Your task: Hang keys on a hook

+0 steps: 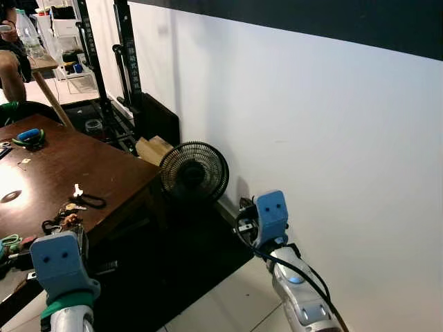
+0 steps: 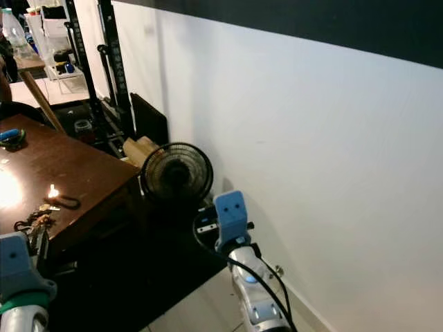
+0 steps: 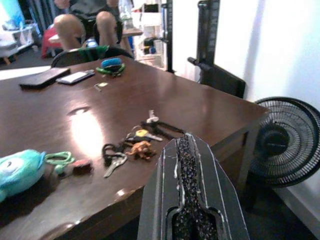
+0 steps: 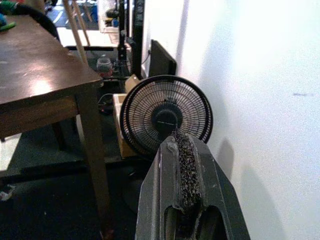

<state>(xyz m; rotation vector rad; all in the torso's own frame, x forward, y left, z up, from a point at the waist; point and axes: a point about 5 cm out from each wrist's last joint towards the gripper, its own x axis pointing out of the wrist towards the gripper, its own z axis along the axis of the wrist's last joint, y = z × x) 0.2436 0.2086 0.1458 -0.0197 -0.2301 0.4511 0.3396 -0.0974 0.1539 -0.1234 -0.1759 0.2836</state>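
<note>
A black floor fan [image 1: 194,171] is standing on the floor just beside the white wall [image 1: 311,138], off the far corner of the dark wooden table [image 3: 210,107]. A teal plush toy [image 3: 20,169] is lying near the table's near edge. Two phones [image 3: 55,77] are resting side by side towards its far edge, where a person [image 3: 90,20] is sitting.

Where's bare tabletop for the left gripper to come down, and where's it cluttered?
Bare wood: the table stretch from the keys to the fan-side corner, and between the keys and the phones. Crowded: the near edge, with keys, black loop and teal plush close together. Left gripper is shut, short of the edge.
</note>
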